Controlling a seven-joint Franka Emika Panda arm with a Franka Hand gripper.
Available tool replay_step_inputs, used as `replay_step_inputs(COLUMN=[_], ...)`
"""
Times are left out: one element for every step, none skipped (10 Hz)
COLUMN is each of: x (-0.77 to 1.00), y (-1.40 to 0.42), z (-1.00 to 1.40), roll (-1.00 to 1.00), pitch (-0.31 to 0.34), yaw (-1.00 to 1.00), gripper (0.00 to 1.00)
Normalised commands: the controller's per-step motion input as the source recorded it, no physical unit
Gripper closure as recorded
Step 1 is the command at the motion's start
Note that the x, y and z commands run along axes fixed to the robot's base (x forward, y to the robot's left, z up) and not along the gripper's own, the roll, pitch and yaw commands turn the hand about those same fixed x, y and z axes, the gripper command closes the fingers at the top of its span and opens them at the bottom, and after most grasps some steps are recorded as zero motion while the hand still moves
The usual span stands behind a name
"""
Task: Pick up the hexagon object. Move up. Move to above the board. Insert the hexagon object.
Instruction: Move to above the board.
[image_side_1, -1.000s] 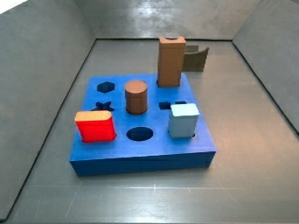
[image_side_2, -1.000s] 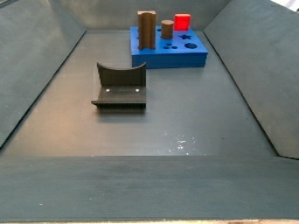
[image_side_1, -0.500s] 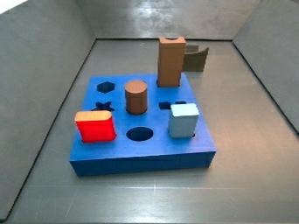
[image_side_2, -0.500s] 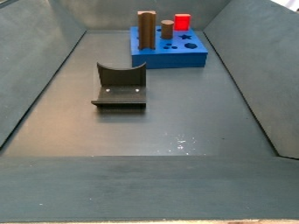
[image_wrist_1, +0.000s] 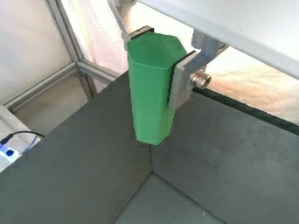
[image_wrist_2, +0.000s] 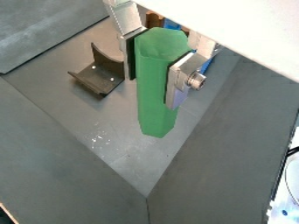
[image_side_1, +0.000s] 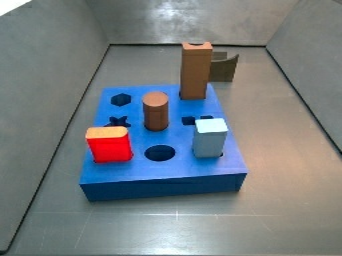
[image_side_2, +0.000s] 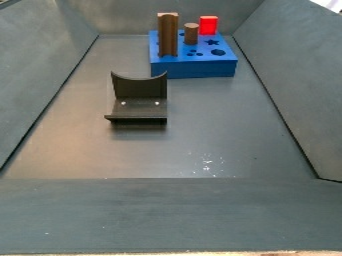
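Observation:
The hexagon object (image_wrist_1: 152, 92) (image_wrist_2: 158, 83) is a light-green six-sided peg hanging upright in both wrist views. My gripper (image_wrist_1: 160, 66) (image_wrist_2: 155, 70) is shut on its upper part, a silver finger plate (image_wrist_1: 181, 80) pressed flat on each side, high above the grey floor. The board (image_side_1: 134, 176) (image_side_2: 203, 69) is a flat blue square block. Its hexagon hole (image_side_1: 122, 99) is open at the back left corner. Only a blue sliver of the board (image_wrist_2: 208, 61) shows behind the fingers. Neither side view shows the gripper or the peg.
A brown cylinder (image_side_1: 155, 110), a tall brown block (image_side_1: 195, 70), a red block (image_side_1: 108, 144) and a pale blue block (image_side_1: 209, 138) stand in the board. The fixture (image_side_2: 136, 98) (image_wrist_2: 100, 77) stands on the floor away from it. Grey walls enclose the floor.

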Motion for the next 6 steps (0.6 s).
replay_step_inputs(x=[-0.2, -0.2, -0.2, -0.2, -0.2, -0.2], y=[0.0, 0.0, 0.0, 0.0, 0.0, 0.0], z=[0.03, 0.03, 0.03, 0.03, 0.03, 0.03], roll=[0.06, 0.06, 0.06, 0.06, 0.06, 0.06], pitch=[0.062, 0.062, 0.062, 0.062, 0.062, 0.062], yaw=[0.02, 0.02, 0.02, 0.02, 0.02, 0.02], gripper=[1.0, 1.0, 1.0, 1.0, 1.0, 1.0])
